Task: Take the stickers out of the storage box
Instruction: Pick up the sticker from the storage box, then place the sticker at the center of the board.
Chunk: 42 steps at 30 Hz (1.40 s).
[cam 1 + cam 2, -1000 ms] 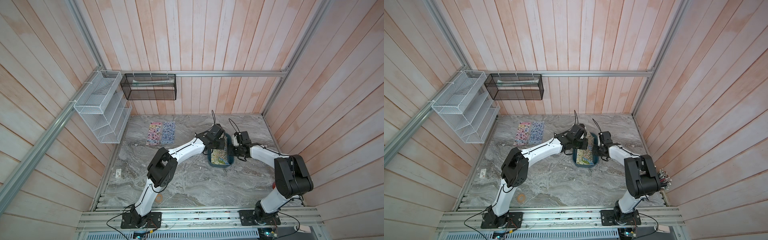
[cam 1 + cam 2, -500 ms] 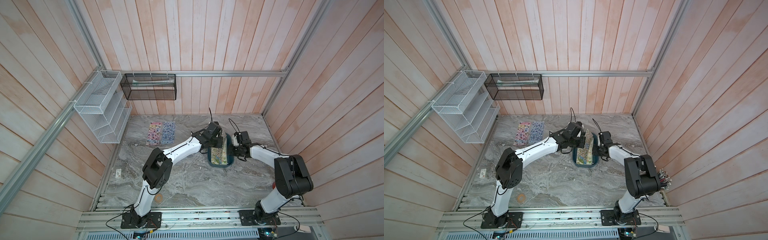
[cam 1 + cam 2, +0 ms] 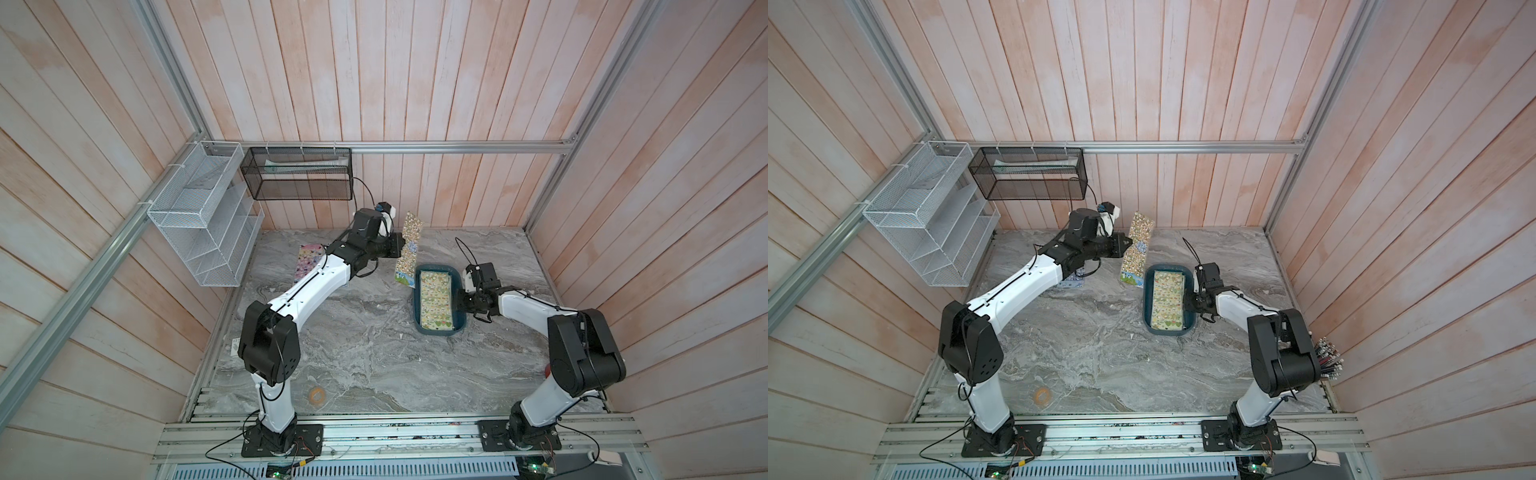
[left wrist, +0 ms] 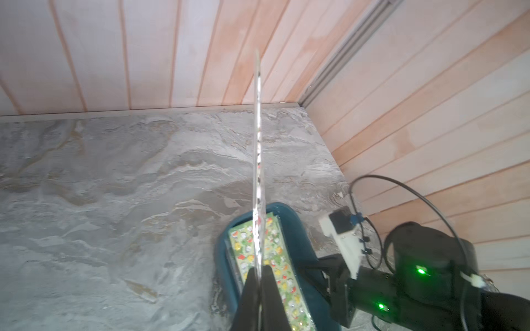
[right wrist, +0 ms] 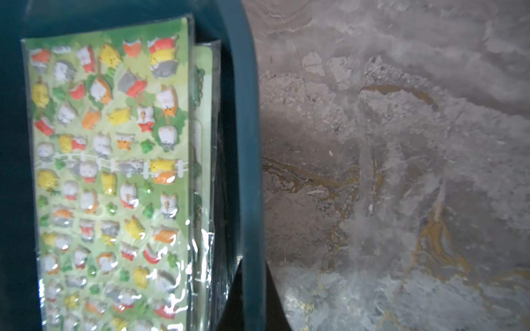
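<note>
Toward the upper left of the tabletop (image 3: 353, 332) in a top view, a pink sheet (image 3: 308, 257) is lying flat. A top view is showing only a patterned corner (image 3: 1074, 284) poking out from under the left arm, and which sheet that is I cannot tell.

Right of it, near frame centre in both top views, the left gripper (image 3: 401, 248) (image 3: 1128, 245) is pinching one of the stickers, a lifted sheet (image 3: 406, 268) (image 3: 1133, 266), by its long edge. The jaws are closed on it and are holding it up in the air. The top views are showing its printed face. The left wrist view is showing the same sheet (image 4: 259, 172) only edge-on, as a thin glossy line rising from between the closed fingers (image 4: 249, 289).

Its lower end is appearing just left of the storage box (image 3: 457, 282) (image 3: 1148, 299), which is sitting right of centre with a green sheet (image 3: 435, 301) (image 3: 1168, 301) lying face-up inside. The right wrist view is revealing what the top views are not: a second sheet (image 5: 204, 114) is peeking out beneath the green one (image 5: 109, 172), against the box wall (image 5: 246, 143). Whatever is lying further underneath is hidden.

At the box's right side, the right gripper (image 3: 460, 302) (image 3: 1192, 306) is clamping the wall, closed on it with one finger inside and one finger (image 5: 276, 309) outside. Both are cut off by the frame edge in that wrist view. The green sheet is lying just beside this gripper.
</note>
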{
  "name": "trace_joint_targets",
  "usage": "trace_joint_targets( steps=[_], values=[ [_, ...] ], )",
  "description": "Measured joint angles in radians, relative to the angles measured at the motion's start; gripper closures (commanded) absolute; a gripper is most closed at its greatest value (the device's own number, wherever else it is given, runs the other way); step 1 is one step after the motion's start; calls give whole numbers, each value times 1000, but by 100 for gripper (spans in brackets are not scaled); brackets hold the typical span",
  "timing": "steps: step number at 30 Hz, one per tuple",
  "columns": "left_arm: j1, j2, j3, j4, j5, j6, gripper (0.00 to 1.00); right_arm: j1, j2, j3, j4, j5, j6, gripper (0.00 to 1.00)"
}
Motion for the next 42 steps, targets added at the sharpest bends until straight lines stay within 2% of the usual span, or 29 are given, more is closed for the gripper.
trace_joint_targets(
  steps=[3,8,18,24,32,37,42],
  values=[
    [90,29,-2,18,81,3,100,3,0,0,0,0,0,96],
    [182,137,57,9,160,26,100,5,0,0,0,0,0,96],
    [286,354,108,-27,163,105,100,5,0,0,0,0,-1,96],
    [314,422,127,-27,142,131,100,6,2,2,0,1,-3,96],
    [327,526,259,-40,110,162,100,9,18,18,-1,2,-3,96],
    [328,553,264,-48,103,169,100,9,18,19,-2,3,-3,96],
    [328,558,264,-53,103,175,92,9,18,19,-2,4,-3,96]
  ],
)
